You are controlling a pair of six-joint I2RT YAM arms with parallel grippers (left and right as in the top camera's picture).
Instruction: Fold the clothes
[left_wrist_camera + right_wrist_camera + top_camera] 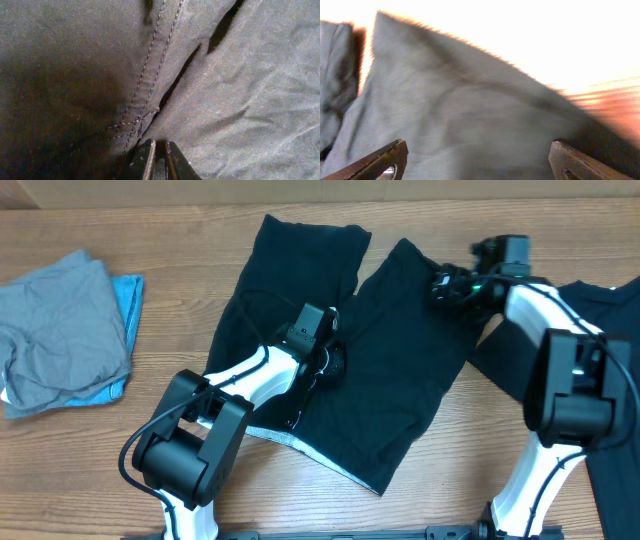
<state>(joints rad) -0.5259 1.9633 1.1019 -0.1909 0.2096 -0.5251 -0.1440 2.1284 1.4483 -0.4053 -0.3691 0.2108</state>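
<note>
The black pants (400, 370) lie spread on the table, their two legs pointing to the far side. My left gripper (335, 365) rests at the crotch between the legs. In the left wrist view its jaws (159, 146) are pressed nearly together on the black pants (240, 90) beside a stitched seam (150, 65). My right gripper (440, 285) is at the far right edge of the right leg. In the blurred right wrist view its jaws (477, 150) are wide open over the pants fabric (470, 100), holding nothing.
A grey garment (60, 320) lies folded on a light-blue piece (128, 295) at the table's left. Another black garment (610, 310) lies at the right edge, partly under the right arm. Bare wood table (180, 250) surrounds the pants.
</note>
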